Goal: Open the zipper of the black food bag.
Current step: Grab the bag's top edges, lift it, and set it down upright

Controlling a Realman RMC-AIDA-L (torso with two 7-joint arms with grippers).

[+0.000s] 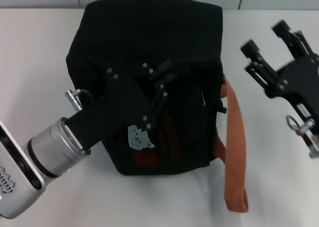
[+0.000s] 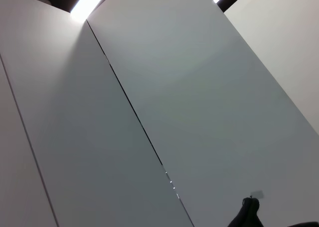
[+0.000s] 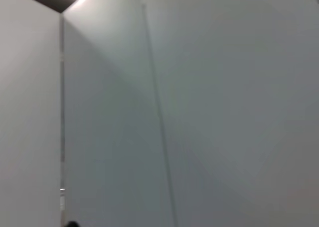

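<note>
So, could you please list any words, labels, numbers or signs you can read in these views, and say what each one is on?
None can be read.
Black food bag: its pale patch carries no legible text.
Left pincer, over the bag's top: no readable marking.
Right pincer, held off to the bag's side: no readable marking.
Both wrist views: only blank grey wall panels.

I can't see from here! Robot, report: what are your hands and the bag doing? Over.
Left gripper over the bag, fingers at its top. Right gripper open, off to the side. Orange handle lies on the table.
</note>
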